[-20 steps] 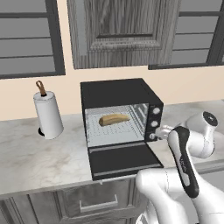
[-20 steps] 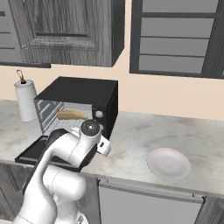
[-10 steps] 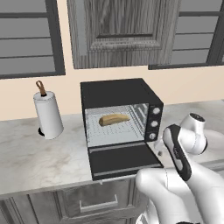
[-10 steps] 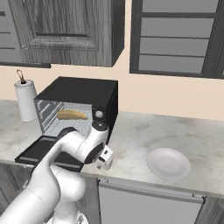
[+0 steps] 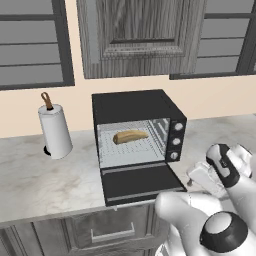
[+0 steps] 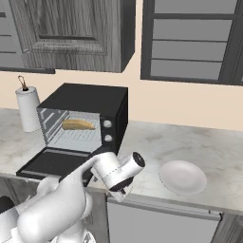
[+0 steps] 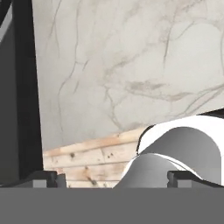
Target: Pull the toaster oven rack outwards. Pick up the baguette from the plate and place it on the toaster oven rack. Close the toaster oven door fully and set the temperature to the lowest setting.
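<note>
The toaster oven [image 5: 137, 137] is sitting on the marble counter [image 5: 30, 175] below the wall cabinets, and it is serving here as the landmark. Its door [image 5: 141, 183] is hanging fully dropped open, lying flat and reaching out to the counter's front edge, so the room directly in front of the cavity is being taken up by that panel. Inside, the baguette [image 5: 130, 136] is lying on the rack [image 5: 131, 150], toward the back of the pale cavity; how far the rack is standing pulled out cannot be told. The three knobs [image 5: 175, 141] are standing in a column on the oven's front right, with nothing in front of them.

Left of the oven, a paper towel roll [image 5: 55, 131] is standing upright, well apart, with bare counter between them. Right of the oven, a broad stretch of bare counter is running to the white plate [image 6: 182, 176], which is lying bare near the front edge.

The arm is reaching forward low, just right of the open door's right edge. The gripper [image 7: 112, 177] is hanging over the counter's front edge beside the oven, pointing downward: the hand view is looking onto marble, the oven's dark side and a strip of wooden floor. Its fingertips [image 7: 43, 178] are standing spread wide apart, with nothing between them.
</note>
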You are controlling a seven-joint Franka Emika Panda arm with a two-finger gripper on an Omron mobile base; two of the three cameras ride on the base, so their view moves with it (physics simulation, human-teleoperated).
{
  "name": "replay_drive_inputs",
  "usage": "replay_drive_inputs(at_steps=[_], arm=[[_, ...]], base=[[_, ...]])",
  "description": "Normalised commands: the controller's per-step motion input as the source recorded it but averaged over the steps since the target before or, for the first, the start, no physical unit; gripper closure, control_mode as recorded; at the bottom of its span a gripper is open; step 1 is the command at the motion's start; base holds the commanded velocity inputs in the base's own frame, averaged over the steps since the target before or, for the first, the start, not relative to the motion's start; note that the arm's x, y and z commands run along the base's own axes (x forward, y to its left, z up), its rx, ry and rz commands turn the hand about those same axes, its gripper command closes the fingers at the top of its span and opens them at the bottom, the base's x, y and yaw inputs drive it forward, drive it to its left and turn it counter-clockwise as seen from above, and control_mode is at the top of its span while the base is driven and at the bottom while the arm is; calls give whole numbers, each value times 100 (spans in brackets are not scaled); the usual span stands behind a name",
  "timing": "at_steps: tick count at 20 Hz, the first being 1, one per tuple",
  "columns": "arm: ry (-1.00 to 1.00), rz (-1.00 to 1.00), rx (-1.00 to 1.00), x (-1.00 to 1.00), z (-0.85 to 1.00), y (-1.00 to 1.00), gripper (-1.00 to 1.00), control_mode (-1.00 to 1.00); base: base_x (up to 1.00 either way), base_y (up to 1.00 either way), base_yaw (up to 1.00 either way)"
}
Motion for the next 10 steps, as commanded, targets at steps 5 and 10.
replay_drive_inputs(at_steps=[5,10], arm=[[-7,-6,36,-7,0,0,-100,-100],[-3,-4,17,0,-6,18,-100,-100]], base=[[0,0,0],[0,0,0]])
